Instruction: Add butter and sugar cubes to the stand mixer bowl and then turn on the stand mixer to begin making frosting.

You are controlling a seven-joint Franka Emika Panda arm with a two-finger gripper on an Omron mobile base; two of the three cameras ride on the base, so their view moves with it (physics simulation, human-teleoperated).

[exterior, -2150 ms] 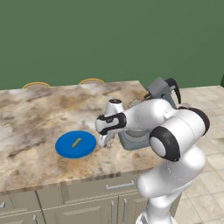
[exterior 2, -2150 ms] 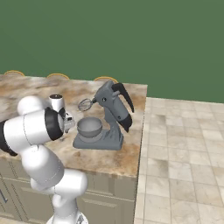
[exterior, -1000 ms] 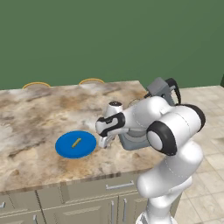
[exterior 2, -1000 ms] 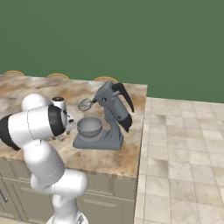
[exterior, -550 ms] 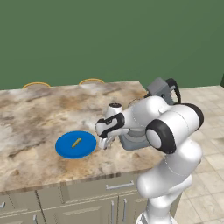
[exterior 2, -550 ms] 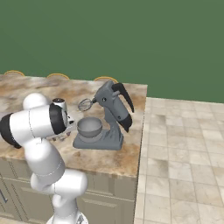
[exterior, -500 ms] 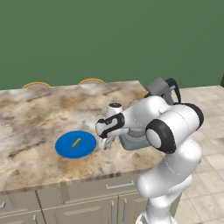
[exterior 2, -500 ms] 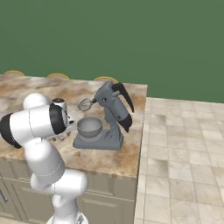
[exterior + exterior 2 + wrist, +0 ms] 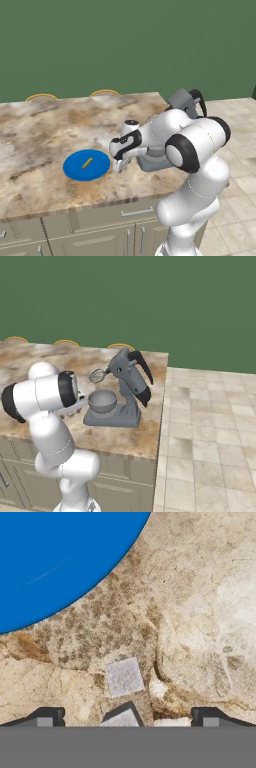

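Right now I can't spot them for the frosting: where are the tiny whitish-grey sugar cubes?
Hand view: sugar cubes lie on the marble counter beside the round blue plate, one between the open end effector tips.

The butter (image 9: 87, 162), a thin yellow-tan stick, is lying flat and slanted at the left of centre in the left base view. Two whitish-grey sugar cubes (image 9: 124, 677) are sitting on marbled stone low in the hand view, one at the bottom edge. The grey stand mixer (image 9: 128, 387) is standing mid-frame in the right base view, head tilted back, whisk raised over the empty stand mixer bowl (image 9: 102, 401) on its base.
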